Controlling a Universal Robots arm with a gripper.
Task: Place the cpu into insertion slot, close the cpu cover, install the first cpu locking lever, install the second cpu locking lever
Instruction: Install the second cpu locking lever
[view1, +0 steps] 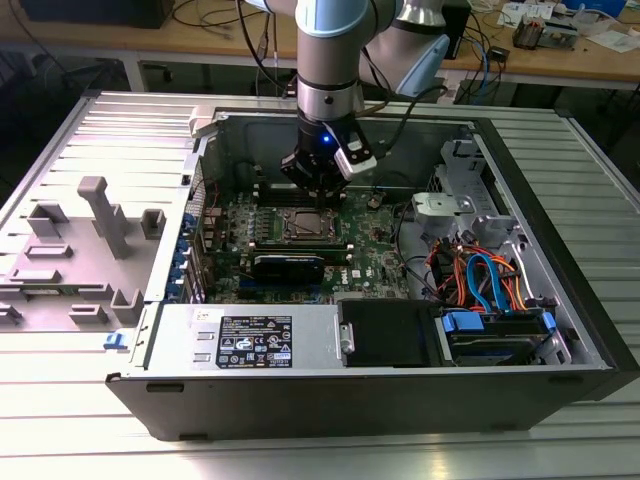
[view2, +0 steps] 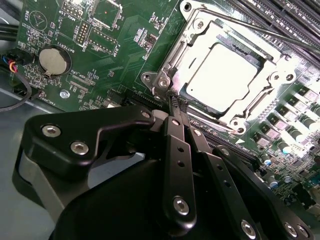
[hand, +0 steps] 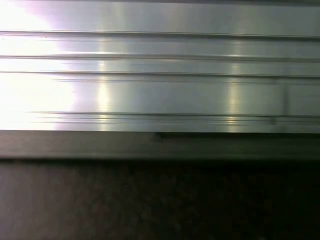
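Observation:
The cpu (view2: 225, 75) lies flat in the insertion slot (view2: 150, 78), its silver top showing through the cutout of the cpu cover (view2: 187, 47), which is folded down over it. A thin metal lever rod (view2: 270, 31) runs along one side of the socket. My gripper (view2: 175, 102) is shut, with its narrow black fingertips pressed together right at the socket's corner; nothing shows between them. In the exterior view the gripper (view1: 318, 195) hangs straight down just above the socket (view1: 306, 224) inside the open computer case.
Black memory slots (view2: 280, 10) flank the socket, and a coin battery (view2: 52, 59) sits on the green board. A power-supply box (view1: 260, 340) and a drive bay with coloured cables (view1: 480, 280) line the case's front. Grey plastic fixtures (view1: 100, 215) stand at the exterior view's left.

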